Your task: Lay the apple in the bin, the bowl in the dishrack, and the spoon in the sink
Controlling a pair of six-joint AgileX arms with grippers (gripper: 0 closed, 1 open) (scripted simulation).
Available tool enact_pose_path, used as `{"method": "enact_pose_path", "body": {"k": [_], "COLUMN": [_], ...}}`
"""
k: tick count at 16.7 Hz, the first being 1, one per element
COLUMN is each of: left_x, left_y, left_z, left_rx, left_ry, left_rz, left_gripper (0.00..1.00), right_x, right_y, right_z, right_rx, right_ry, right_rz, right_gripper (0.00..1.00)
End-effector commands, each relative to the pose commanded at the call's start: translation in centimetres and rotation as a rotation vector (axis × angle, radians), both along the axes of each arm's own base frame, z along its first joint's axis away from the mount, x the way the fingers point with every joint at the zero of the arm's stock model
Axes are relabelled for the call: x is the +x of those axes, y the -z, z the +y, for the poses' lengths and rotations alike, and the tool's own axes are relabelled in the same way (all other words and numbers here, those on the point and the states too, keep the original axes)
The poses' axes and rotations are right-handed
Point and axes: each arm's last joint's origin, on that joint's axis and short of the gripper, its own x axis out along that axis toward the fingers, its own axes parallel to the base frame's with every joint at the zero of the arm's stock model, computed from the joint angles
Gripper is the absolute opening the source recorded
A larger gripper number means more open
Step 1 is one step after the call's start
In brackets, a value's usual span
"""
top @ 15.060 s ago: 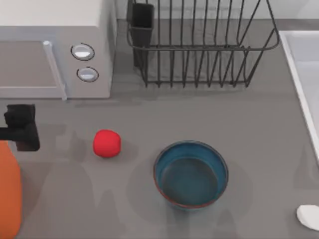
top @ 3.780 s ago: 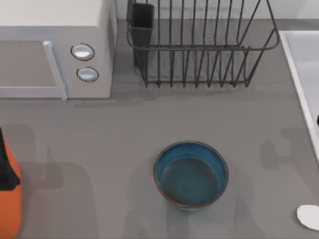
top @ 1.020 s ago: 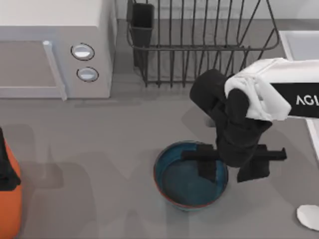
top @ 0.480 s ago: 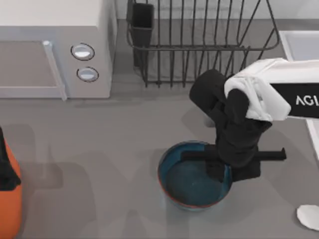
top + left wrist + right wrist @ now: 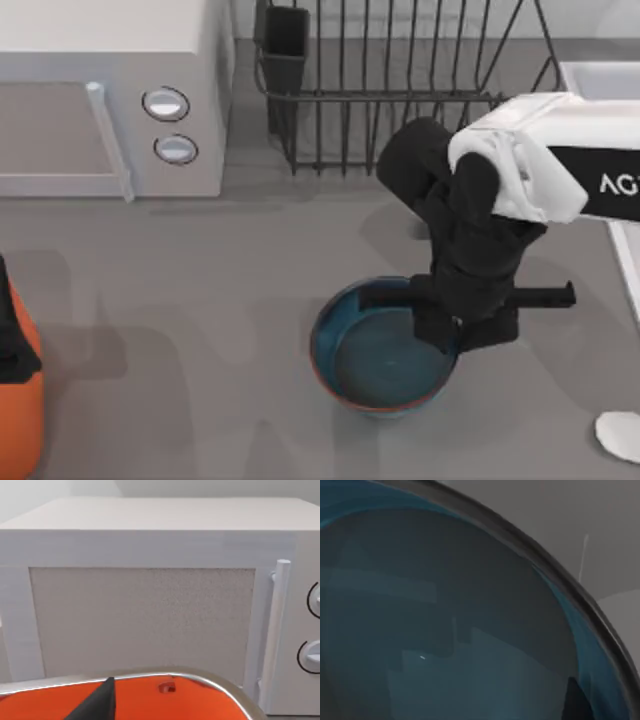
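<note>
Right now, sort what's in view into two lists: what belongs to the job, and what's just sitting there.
Job:
- bowl, its right rim gripped by the right end effector
- dishrack
- sink
- spoon, near the table's right edge
- bin, at the left edge, left end effector over it

Just sitting there:
- microwave

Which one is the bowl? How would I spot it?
Find the black wire dishrack at the back of the grey table. Straight in front of it, nearer the camera, sits the bowl, with the right gripper on its rim. It is round, deep and teal-blue inside, unlike the boxy white microwave or the small white spoon.
</note>
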Motion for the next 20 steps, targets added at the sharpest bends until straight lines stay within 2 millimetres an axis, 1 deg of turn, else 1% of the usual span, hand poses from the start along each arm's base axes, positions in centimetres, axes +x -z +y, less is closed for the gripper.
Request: {"method": "enact_pose_path", "body": {"k": [5, 7, 8, 13, 16, 18, 20], "left_x": [0.0, 0.0, 0.0, 0.0, 0.0, 0.0, 0.0], "left_y": [0.0, 0.0, 0.0, 0.0, 0.0, 0.0, 0.0], "left_z": [0.0, 0.0, 0.0, 0.0, 0.0, 0.0, 0.0], "left_rx": [0.000, 0.000, 0.000, 0.000, 0.000, 0.000, 0.000], "left_ry": [0.000, 0.000, 0.000, 0.000, 0.000, 0.000, 0.000], "left_rz": [0.000, 0.000, 0.000, 0.000, 0.000, 0.000, 0.000], "left_gripper": [1.00, 1.00, 1.00, 1.00, 1.00, 1.00, 1.00], "right_x": [-0.2, -0.3, -0.4, -0.4, -0.6, -1.0, -1.5], "right_y": [-5.9, -7.6, -7.9, -7.9, -9.2, -10.5, -12.2], "right_z": [-0.2, -0.3, -0.3, -0.1, 1.1, 2.2, 3.5], "right_rx": [-0.015, -0.007, -0.005, -0.005, 0.000, 0.001, -0.001], "right_ry": [0.001, -0.001, -0.002, -0.016, -0.101, -0.175, -0.242], "right_rz": [0.019, 0.007, 0.004, -0.016, -0.175, -0.345, -0.550], "right_gripper": [0.00, 0.00, 0.00, 0.00, 0.00, 0.00, 0.00]}}
